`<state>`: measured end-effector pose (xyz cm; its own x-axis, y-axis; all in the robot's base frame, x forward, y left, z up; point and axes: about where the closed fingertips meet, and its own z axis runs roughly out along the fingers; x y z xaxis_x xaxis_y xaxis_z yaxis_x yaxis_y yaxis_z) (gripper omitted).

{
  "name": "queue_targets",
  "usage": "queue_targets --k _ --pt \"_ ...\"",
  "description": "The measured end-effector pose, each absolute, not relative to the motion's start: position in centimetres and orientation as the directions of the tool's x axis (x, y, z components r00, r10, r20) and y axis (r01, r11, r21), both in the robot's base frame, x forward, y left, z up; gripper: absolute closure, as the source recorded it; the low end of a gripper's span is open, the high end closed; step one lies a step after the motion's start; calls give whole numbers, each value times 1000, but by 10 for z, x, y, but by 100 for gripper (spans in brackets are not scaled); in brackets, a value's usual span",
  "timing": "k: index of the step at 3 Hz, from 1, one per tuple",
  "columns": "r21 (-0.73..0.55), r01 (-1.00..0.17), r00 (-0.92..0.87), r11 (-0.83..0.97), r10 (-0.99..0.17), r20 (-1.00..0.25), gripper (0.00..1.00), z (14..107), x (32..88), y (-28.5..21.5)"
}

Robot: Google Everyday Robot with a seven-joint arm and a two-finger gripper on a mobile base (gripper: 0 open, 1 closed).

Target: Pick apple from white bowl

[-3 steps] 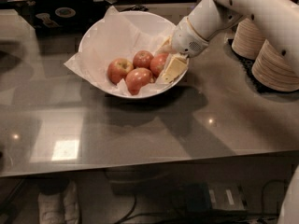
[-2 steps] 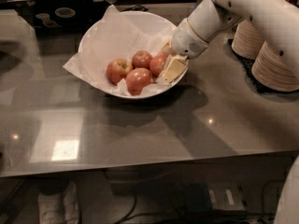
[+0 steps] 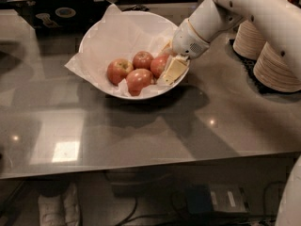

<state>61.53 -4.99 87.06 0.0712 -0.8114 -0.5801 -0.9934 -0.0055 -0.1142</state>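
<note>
The white bowl, wide and lined with crumpled white paper, stands at the back middle of the grey table. Four red apples lie in its right front part. The apple is the rightmost one, partly covered by my gripper. My gripper reaches down into the bowl from the right, over the rim, and sits right against this apple. Whether it holds the apple is hidden. The other red apples lie to its left: one at the back, one at the front and one at the far left.
Stacks of cream paper bowls stand on a dark mat at the right, under my arm. A dark laptop sits at the back left, with a person behind it. The table's front edge runs across the lower part of the view.
</note>
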Motion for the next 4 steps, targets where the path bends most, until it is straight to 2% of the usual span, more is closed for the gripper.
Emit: queue_targets --k 3,4 --pt "-192 -981 134 5 -697 -704 100 931 601 -75" --pt "-208 -977 186 -40 -634 -750 100 953 592 -73"
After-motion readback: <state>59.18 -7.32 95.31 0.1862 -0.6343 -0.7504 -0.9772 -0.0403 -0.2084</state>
